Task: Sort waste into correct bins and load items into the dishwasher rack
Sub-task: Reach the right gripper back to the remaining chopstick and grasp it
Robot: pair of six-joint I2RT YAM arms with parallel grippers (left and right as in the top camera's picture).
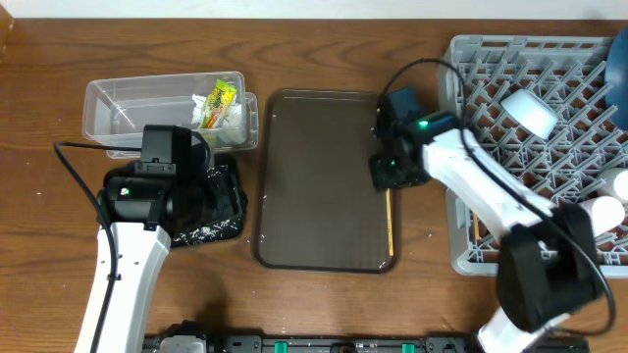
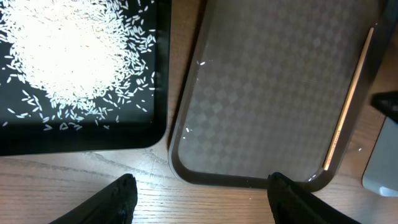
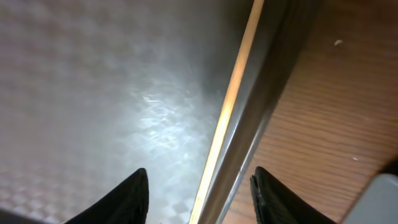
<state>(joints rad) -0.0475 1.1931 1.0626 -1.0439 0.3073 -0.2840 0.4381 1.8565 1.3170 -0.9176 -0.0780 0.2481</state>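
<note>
Surroundings: brown serving tray (image 1: 314, 186) lies mid-tabletop (image 1: 49, 69); rack (image 1: 491, 88) to its right; clear tub (image 1: 118, 108) holding a wrapper (image 1: 218, 101), and a black tray (image 1: 221, 230), to its left
Chopstick: one chopstick (image 1: 390, 221) lies inside the serving tray, tight against its right rim; the rim crowds its outer side
Right jaws: right gripper (image 3: 199, 186) spread; a finger on either side of the chopstick, neither touching it
Left jaws: left gripper (image 2: 205, 190) spread, empty; above the gap between the two trays
Left wrist view only: rice (image 2: 68, 56) heaped on the black tray

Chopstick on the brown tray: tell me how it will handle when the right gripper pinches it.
The chopstick looks thin, straight and wooden, so probably stiff and light. It lies flat against the raised rim of the tray, so the right gripper may struggle to pinch it cleanly. On the glossy floor it could slide or roll if nudged.
</note>
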